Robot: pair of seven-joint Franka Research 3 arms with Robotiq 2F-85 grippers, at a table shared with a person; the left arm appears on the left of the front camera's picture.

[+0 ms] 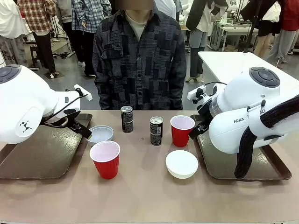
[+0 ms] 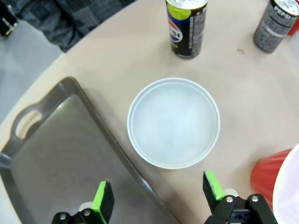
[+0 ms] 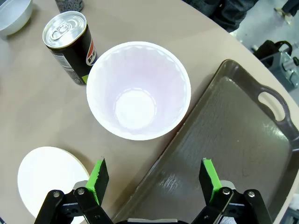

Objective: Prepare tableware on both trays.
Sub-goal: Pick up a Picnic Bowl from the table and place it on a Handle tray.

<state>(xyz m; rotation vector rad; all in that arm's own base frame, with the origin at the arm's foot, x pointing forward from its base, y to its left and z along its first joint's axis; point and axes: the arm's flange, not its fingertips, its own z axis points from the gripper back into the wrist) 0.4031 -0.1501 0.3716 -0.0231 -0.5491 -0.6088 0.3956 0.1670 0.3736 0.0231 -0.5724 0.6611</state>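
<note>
Brown plastic trays lie at either end of the table (image 1: 140, 196) with the tableware on the tabletop between them; both grippers stand open and hold nothing.

Left gripper (image 2: 158, 191): jaws wide apart, poised above the left bowl (image 2: 174, 122), which sits upright just beside the inner rim of the left tray (image 2: 56, 154). Right gripper (image 3: 153, 179): jaws wide apart, above the right cup (image 3: 138, 91), which stands upright just beside the rim of the right tray (image 3: 233, 149). The left can (image 1: 126, 118) and the right can (image 1: 156, 130) stand upright near the middle, apart from each other. The left cup (image 1: 105, 158) stands just in front of the left bowl; the right bowl (image 1: 181, 164) sits in front of the right cup. A person (image 1: 138, 60) stands at the far edge.
</note>
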